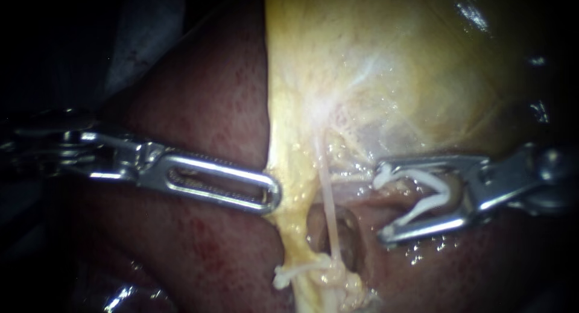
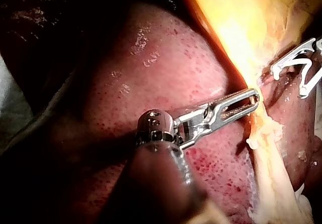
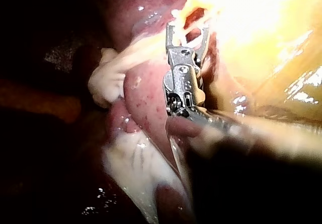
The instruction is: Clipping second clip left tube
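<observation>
Tube (image 1: 327,198), one broad yellow band, drops from the gallbladder (image 1: 392,60) past the liver (image 1: 199,108), with one clip (image 1: 294,273) already fastened across its lower end. A second, open clip (image 1: 422,195) rides clamped in my right instrument (image 1: 382,201)'s spread claw, just beside the tube (not yet around it). My left instrument (image 1: 268,191)'s claw, pinched on the gallbladder's edge, seemingly keeps everything taut.

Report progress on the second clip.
Done: one clip sits across the tube, low down. In hand: left instrument grips yellow tissue; right instrument holds an open clip, short of the tube. Left: pass it around the tube and close.
</observation>
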Controlling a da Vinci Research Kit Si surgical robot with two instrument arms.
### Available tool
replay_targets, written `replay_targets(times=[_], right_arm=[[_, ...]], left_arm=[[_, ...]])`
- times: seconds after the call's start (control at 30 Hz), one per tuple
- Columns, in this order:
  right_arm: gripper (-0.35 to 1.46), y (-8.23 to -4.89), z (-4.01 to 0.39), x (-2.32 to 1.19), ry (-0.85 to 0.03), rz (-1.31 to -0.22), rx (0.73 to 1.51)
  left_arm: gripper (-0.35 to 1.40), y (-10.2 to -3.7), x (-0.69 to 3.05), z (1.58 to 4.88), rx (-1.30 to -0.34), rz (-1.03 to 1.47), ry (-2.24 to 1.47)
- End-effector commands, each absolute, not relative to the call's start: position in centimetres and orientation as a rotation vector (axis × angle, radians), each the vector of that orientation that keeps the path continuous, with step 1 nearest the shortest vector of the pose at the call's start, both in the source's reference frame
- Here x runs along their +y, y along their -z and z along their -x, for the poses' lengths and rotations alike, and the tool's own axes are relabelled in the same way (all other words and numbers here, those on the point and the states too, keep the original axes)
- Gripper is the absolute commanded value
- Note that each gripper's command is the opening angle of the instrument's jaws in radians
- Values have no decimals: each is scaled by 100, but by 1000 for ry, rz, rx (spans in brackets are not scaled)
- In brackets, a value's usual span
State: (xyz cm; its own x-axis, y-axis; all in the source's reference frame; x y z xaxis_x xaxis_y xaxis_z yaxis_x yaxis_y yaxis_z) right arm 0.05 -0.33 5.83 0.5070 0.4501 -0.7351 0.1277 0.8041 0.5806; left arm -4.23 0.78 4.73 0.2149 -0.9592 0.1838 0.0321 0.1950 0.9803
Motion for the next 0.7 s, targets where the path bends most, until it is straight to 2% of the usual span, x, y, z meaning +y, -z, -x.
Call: replay_targets(times=[0.03,0.27,0.7], right_arm=[[54,-590,-12,-39,-208,-641,1034],[53,-613,-37,-64,-193,-694,1022],[51,-630,-57,-73,-189,-713,1017]], left_arm=[[-35,-473,78,423,-1100,-1123,941],[-35,-471,78,424,-1100,-1123,941],[-35,-468,76,424,-1100,-1123,942]])
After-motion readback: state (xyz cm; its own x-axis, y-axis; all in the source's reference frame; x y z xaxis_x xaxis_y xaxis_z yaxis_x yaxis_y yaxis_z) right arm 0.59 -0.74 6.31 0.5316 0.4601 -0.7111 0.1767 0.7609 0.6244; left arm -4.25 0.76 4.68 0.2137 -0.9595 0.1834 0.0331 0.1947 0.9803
